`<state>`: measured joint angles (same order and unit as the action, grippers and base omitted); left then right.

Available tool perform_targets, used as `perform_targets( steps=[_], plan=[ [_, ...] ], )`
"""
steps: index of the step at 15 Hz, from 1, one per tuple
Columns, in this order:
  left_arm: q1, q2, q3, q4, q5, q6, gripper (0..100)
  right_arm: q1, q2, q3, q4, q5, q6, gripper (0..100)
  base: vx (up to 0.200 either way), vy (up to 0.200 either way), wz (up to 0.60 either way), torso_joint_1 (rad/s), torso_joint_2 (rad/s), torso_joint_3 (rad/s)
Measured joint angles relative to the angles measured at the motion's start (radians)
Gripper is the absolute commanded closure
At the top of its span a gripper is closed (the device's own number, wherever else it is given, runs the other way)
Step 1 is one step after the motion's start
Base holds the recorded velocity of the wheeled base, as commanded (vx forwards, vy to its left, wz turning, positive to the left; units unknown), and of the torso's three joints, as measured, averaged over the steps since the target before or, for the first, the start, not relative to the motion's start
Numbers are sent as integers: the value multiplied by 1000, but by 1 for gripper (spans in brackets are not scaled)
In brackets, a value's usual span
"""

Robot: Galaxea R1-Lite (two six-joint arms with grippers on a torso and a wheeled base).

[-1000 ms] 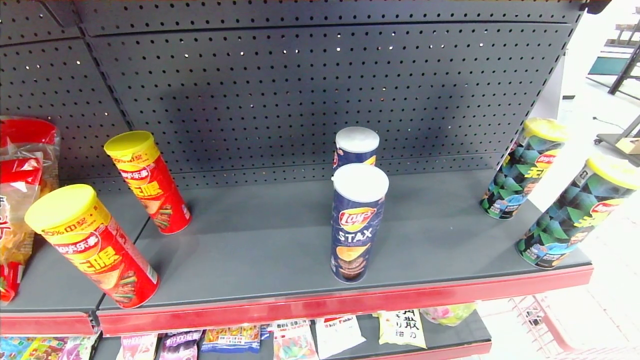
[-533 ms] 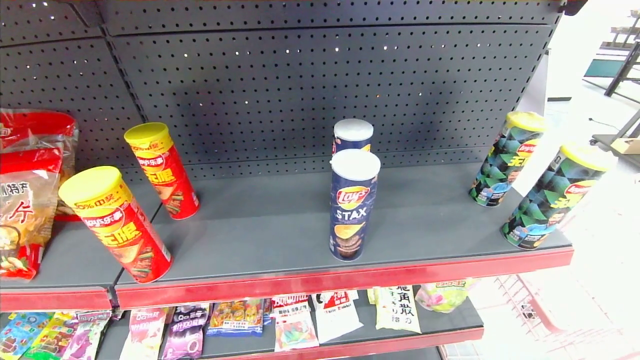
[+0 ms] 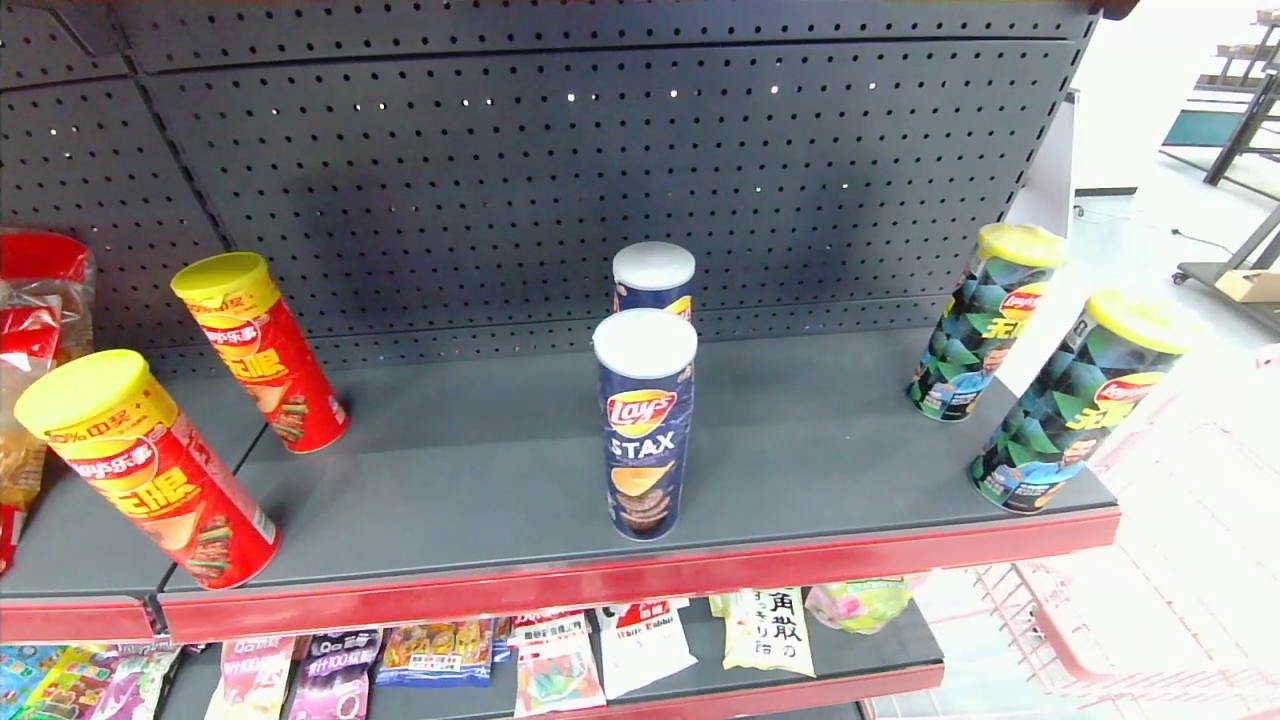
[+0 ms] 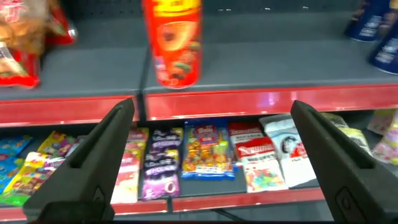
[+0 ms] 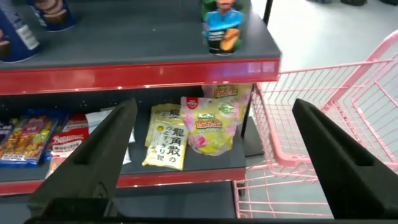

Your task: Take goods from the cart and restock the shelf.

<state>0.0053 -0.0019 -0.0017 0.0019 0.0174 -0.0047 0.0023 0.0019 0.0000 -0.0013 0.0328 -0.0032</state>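
Note:
The grey shelf (image 3: 480, 470) holds upright chip cans in three pairs. Two red cans with yellow lids (image 3: 150, 470) (image 3: 262, 350) stand at the left, two blue cans (image 3: 643, 425) (image 3: 654, 275) in the middle and two teal patterned cans (image 3: 1075, 400) (image 3: 980, 320) at the right end. The pink wire cart (image 3: 1100, 640) sits low at the right, past the shelf's end. My left gripper (image 4: 211, 107) is open and holds nothing, below the shelf's red front edge near a red can (image 4: 174, 43). My right gripper (image 5: 212, 104) is open and holds nothing, near a teal can (image 5: 224, 25) and the cart (image 5: 323, 106).
Snack bags (image 3: 640, 650) lie in a row on the lower shelf. Bagged goods (image 3: 30, 330) fill the far left of the grey shelf. Wide bare gaps lie between the can pairs. A perforated back panel (image 3: 560, 180) closes the rear.
The whole head picture has shifted, so the camera moved. The cans keep their places on the shelf.

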Motion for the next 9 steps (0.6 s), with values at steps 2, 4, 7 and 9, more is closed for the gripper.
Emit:
perform_targets(
  steps=[2,4,7,9],
  plan=[
    [-3,0,0,2,1,0,0,-2,0,0,0,1,-1,0,0,0,0,0,0,0],
    [-1,0,0,1,0,0,0,-1,0,0,0,0,-1,0,100,0,0,1,1,-1],
    [-1,0,0,1,0,0,0,-1,0,0,-1,0,-3,0,0,0,0,0,0,0],
    [-1,0,0,1,1,0,0,-1,0,0,0,0,-1,0,0,0,0,0,0,0]
  ],
)
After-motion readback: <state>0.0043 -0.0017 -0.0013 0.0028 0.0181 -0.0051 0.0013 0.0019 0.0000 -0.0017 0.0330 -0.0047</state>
